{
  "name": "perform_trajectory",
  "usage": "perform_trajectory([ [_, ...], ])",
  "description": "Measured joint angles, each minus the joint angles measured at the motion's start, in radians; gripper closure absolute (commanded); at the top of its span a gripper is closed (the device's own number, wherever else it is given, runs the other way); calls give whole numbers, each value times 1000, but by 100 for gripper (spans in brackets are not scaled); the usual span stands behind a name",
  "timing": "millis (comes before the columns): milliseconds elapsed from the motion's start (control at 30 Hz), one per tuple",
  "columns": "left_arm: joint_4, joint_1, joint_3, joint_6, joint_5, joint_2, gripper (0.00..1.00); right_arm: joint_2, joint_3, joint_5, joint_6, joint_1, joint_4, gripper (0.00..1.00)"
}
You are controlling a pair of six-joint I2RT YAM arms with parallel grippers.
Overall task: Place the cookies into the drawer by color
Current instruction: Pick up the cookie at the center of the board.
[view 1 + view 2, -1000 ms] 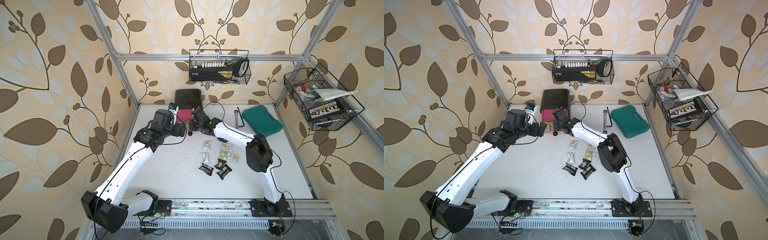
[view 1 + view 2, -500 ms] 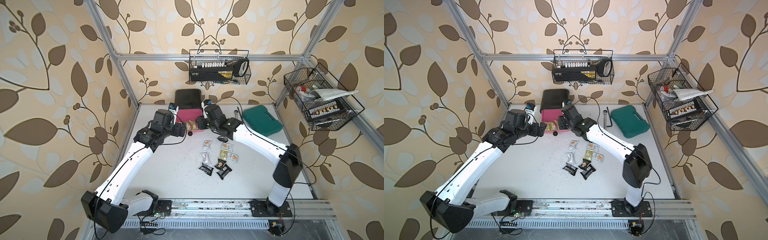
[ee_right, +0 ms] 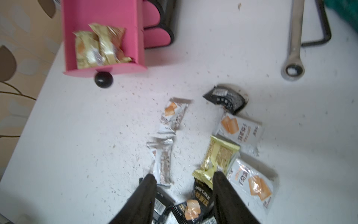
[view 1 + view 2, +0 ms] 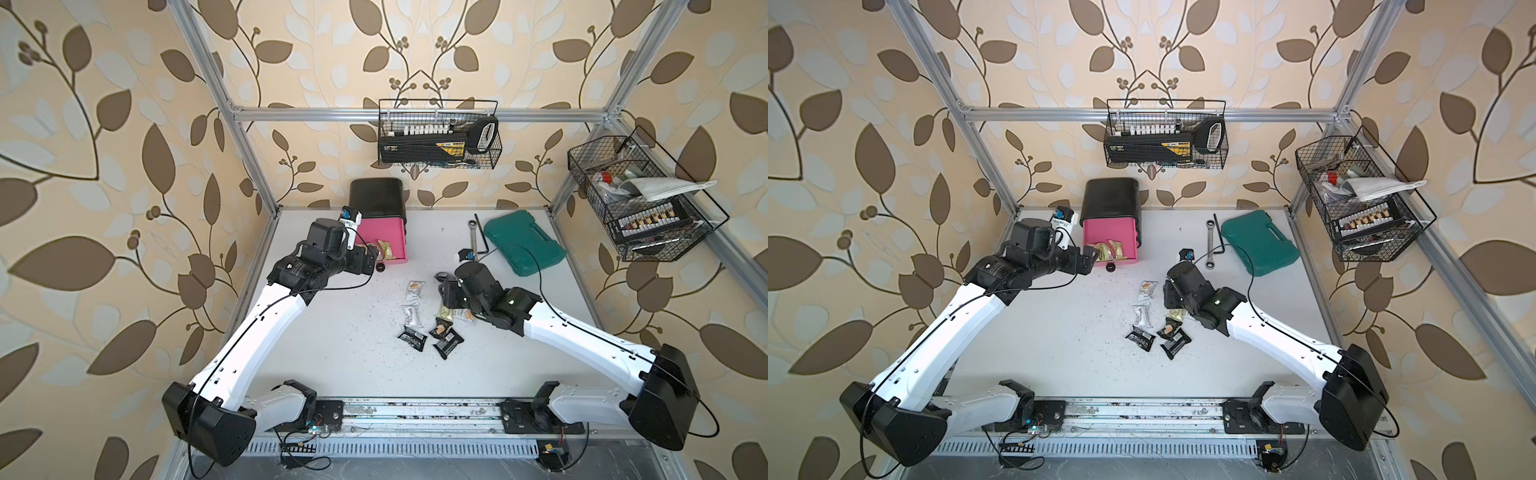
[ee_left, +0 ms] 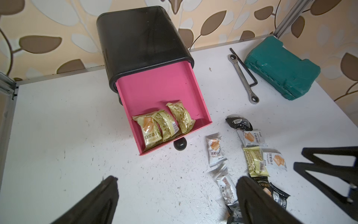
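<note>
My left end effector hangs spread wide before the pulled-out top drawer, where three yellow-green cookies lie. My right end effector is apart and empty, low over the loose cookies on the counter.

A closed teal tool case lies at the far right of the crumb-speckled white table, with a ratchet wrench and a black hex key just beside it. The rear wire basket holds what may be a boxed tool set. The side basket holds a folded pale cloth.
</note>
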Motion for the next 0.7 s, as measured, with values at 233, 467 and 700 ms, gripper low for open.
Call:
perform_trajectory([
  [233,0,0,0,-10,22,0,2,150,-59,-59,116,-24,0,51],
  [467,1,0,0,-12,24,0,2,307,-54,-31,180,-24,34,49],
  [700,1,0,0,-12,29,0,2,388,-20,-4,194,-24,80,46],
])
